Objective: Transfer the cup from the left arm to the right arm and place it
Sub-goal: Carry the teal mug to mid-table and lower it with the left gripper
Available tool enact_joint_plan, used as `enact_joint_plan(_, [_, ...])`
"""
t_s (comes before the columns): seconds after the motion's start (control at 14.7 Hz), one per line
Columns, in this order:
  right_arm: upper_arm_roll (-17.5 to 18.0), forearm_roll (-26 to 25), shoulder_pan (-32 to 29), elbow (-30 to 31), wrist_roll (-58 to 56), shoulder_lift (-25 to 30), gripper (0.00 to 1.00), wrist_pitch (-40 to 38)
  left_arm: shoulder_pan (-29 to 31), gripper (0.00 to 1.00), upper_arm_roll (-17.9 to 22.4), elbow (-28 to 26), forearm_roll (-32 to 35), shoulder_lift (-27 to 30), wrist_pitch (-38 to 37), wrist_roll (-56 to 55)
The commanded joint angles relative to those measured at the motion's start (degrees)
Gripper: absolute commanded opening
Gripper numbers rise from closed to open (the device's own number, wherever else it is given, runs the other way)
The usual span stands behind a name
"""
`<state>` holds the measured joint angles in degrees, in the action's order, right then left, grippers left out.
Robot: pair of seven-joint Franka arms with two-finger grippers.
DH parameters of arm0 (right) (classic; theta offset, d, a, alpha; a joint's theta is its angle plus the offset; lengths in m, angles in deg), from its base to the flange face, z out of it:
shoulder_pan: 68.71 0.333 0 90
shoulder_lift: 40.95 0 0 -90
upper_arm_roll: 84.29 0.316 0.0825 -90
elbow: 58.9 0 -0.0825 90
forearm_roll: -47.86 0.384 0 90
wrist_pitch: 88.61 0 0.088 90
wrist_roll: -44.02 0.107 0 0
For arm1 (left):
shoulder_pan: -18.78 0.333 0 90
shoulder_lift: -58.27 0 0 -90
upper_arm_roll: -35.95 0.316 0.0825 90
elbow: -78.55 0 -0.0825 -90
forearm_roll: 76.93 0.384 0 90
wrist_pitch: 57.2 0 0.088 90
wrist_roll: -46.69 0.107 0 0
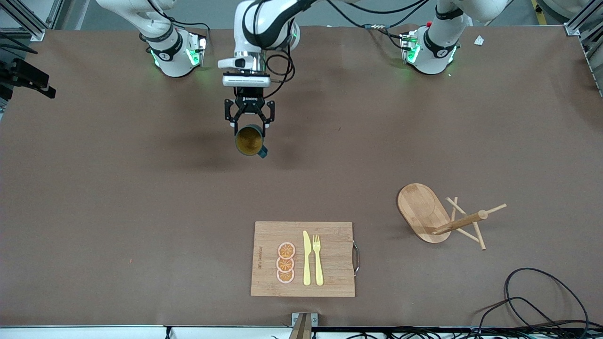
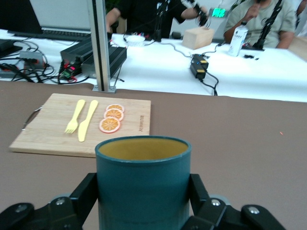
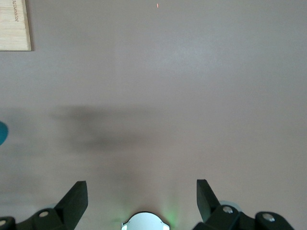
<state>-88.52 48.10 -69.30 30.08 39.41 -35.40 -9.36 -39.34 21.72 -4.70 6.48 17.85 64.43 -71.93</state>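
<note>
The cup [image 1: 249, 140] is dark teal with a yellowish-brown inside. My left gripper [image 1: 249, 126] is shut on its sides and holds it in the air over the bare middle of the table. The cup's mouth is tipped toward the front camera and its small handle points down. In the left wrist view the cup [image 2: 143, 187] fills the space between the left gripper's [image 2: 143, 194] two fingers. My right gripper [image 3: 140, 188] is open and empty, high over the table by its own base, and shows at the left edge of the front view. A teal edge of the cup [image 3: 2, 133] shows in the right wrist view.
A wooden cutting board [image 1: 334, 278] with orange slices [image 1: 286, 262], a yellow knife [image 1: 306, 258] and a fork [image 1: 318, 259] lies near the front edge. A wooden mug tree [image 1: 424, 212] stands upright toward the left arm's end. Black cables [image 1: 541, 301] lie at that front corner.
</note>
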Motion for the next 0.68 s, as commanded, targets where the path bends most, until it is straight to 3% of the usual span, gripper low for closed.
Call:
enact_joint_plan(0.0, [0.28, -0.06, -0.46, -0.31, 3.27, -0.01, 1.00, -0.68, -1.90, 0.58, 0.52, -1.99, 7.35, -2.72, -1.39, -6.68])
enact_joint_plan(0.27, [0.28, -0.06, -0.37, -0.31, 2.85, -0.01, 1.00, -0.42, -3.05, 0.58, 0.52, -3.15, 18.86, -9.05, -8.33, -17.15])
enact_joint_plan(0.61, [0.28, 0.02, -0.46, -0.31, 2.76, -0.10, 1.00, -0.51, -4.28, 0.56, 0.61, -2.98, 28.19, -15.20, -14.92, -21.29])
